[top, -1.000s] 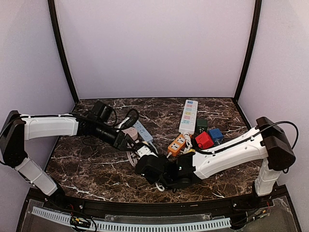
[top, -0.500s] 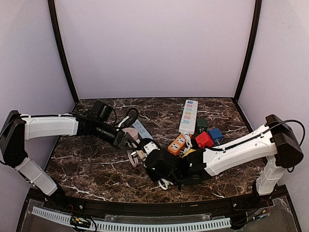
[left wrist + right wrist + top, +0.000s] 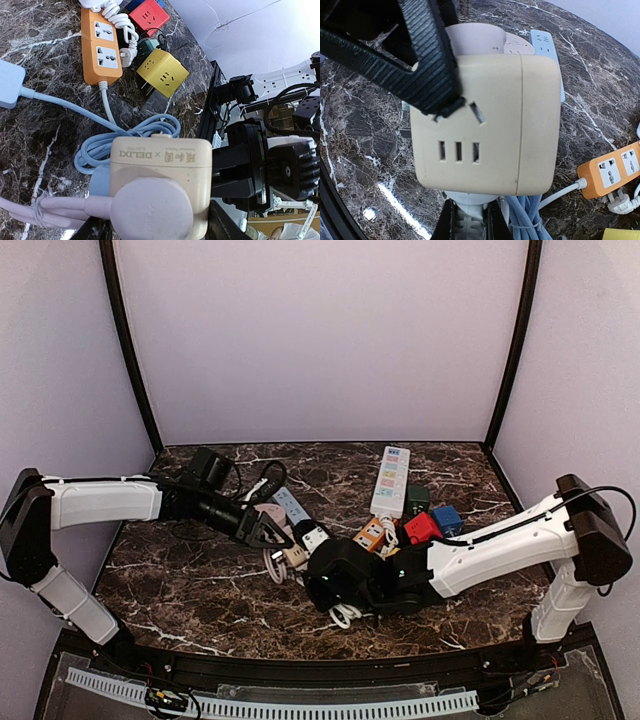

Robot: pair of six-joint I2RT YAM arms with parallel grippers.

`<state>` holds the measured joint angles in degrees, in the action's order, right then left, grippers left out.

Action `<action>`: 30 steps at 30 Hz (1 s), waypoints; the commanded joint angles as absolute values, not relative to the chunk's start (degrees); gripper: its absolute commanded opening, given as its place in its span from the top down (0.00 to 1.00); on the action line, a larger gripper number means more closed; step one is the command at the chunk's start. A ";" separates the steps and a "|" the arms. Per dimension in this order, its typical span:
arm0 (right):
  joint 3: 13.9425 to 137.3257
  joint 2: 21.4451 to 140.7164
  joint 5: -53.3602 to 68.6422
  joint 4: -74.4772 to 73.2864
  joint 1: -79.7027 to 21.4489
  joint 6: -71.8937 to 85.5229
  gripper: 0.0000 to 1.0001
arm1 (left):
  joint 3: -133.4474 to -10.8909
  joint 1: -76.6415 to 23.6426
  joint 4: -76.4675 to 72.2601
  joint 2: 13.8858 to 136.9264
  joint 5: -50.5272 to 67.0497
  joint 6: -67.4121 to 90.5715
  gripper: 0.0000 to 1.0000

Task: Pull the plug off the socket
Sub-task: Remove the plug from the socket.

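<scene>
Beige cube socket [image 3: 485,125], at eight o'clock of the orange strip [image 3: 367,537] seen from above, was clamped by the left gripper [image 3: 157,229]. The white plug [image 3: 470,207] at its six o'clock was pinched by the right gripper [image 3: 470,226]. Under an oblique pull, the cube socket could be dragged from the left fingers [image 3: 427,55].

In my left wrist view the bottom edge cuts off the round lilac plug [image 3: 150,210]. It also cuts off all but slivers of the left end effector [image 3: 155,231], whose fingers flank the cream cube-shaped socket block [image 3: 160,165]. In the right wrist view the white plug [image 3: 469,205] runs off the bottom edge inside the right end effector [image 3: 470,225], its prongs hidden under the block. Overhead, the contact is too small for me to read.
</scene>
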<state>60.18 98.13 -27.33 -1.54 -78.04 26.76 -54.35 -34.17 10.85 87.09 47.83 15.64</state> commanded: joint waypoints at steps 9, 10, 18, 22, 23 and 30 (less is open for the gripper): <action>70.55 104.59 -37.06 -5.80 -88.18 15.76 1.00 | -55.01 -29.39 9.46 87.36 42.22 14.45 0.90; 70.65 104.59 -37.36 -6.11 -88.29 15.58 1.00 | -55.01 -29.36 9.48 87.41 42.25 14.48 0.90; 68.33 101.98 -39.45 -6.15 -87.56 15.96 1.00 | -54.99 -29.17 9.83 87.41 42.11 14.20 0.91; 66.08 98.86 -35.45 -6.09 -83.75 21.31 1.00 | -54.62 -29.18 9.49 86.73 42.74 13.47 0.91; 65.61 98.19 -34.04 -6.31 -82.62 23.12 1.00 | -54.55 -29.22 9.16 86.48 43.12 13.46 0.91; 64.39 95.84 -24.78 -9.29 -75.51 34.96 1.00 | -54.14 -30.19 8.57 85.88 43.30 12.94 0.91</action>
<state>65.32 100.36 -30.35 -7.46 -77.69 26.96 -54.35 -32.08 11.42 87.09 49.69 15.16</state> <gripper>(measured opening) 0.075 0.551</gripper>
